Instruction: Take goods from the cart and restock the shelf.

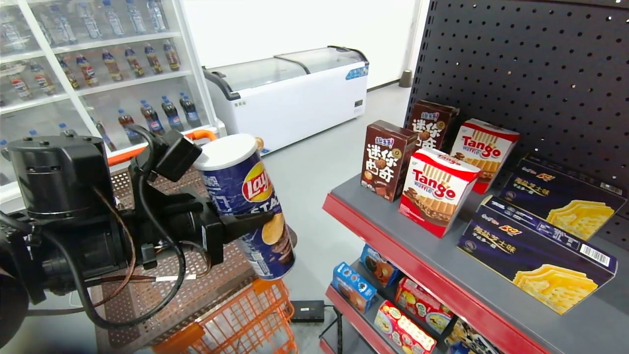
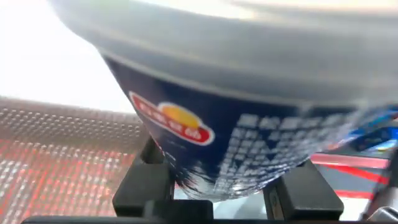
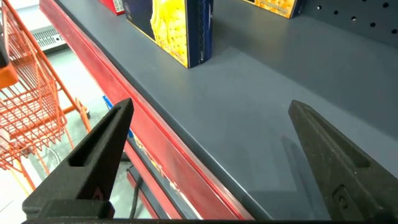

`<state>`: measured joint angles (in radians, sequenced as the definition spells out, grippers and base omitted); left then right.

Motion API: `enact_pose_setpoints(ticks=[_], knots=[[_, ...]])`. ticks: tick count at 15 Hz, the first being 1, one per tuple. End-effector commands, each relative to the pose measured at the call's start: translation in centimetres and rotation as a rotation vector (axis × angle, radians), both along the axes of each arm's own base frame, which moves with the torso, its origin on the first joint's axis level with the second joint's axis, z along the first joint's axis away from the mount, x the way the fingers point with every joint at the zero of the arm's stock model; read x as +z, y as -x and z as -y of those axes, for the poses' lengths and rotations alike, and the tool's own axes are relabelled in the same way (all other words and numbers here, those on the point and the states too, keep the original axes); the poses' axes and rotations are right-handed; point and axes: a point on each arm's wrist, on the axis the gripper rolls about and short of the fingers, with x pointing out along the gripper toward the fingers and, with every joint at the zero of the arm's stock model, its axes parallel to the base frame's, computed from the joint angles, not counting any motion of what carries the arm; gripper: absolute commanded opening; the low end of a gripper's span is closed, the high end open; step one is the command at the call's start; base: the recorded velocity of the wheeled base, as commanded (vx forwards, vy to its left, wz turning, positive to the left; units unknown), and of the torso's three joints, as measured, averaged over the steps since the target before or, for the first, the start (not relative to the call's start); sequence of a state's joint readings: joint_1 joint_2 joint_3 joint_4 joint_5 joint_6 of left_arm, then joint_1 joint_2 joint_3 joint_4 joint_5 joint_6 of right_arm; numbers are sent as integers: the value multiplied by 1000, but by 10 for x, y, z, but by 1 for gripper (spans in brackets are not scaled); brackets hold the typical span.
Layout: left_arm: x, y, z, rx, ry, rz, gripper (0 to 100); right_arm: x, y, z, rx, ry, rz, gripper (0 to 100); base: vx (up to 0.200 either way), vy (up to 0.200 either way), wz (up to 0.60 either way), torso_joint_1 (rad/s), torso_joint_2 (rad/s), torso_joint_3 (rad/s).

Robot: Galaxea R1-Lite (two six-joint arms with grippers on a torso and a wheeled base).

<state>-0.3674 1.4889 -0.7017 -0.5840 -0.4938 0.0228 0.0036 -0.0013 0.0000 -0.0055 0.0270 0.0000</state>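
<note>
We saw the left end effector (image 1: 255,221) clenched on the chip can (image 1: 245,196), one finger across the front of the dark blue tube at about mid-height. The can stood nearly upright, tilted a little, with its white lid on top. It hung above the orange cart (image 1: 245,314), well apart from the shelf (image 1: 393,231), which lay to the robot's right. In the left wrist view the can (image 2: 249,143) sat between the two black fingers of the left end effector (image 2: 224,190), with the cart's mesh behind it.

The right end effector (image 3: 211,109) was released, its jaws spread wide over a bare grey stretch of the shelf (image 3: 261,106) near the red front edge. A dark blue box (image 3: 174,31) stood farther along that shelf, and the cart (image 3: 31,112) was off to the side.

On the top shelf we noted two brown cookie boxes (image 1: 385,157), two red-and-white wafer boxes (image 1: 435,189) and two flat dark blue boxes (image 1: 535,250). Smaller packs (image 1: 408,305) sat on the lower tiers.
</note>
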Motion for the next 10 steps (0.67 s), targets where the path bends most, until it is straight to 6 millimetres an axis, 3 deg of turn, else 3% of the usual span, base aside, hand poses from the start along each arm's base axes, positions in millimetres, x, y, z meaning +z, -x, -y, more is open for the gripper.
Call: enact_pose_setpoints(ticks=[1, 5, 7, 10], knots=[[5, 7, 1, -55, 20, 23, 0, 0, 0, 0, 0, 0, -1, 100, 0, 0, 0, 0, 0, 0], [-7, 23, 19, -214, 11, -25, 0, 0, 0, 0, 0, 0, -1, 100, 0, 0, 0, 0, 0, 0], [-13, 40, 27, -281, 3, -41, 0, 0, 0, 0, 0, 0, -1, 100, 0, 0, 0, 0, 0, 0], [-15, 45, 30, -303, 0, -46, 0, 0, 0, 0, 0, 2, -1, 100, 0, 0, 0, 0, 0, 0]])
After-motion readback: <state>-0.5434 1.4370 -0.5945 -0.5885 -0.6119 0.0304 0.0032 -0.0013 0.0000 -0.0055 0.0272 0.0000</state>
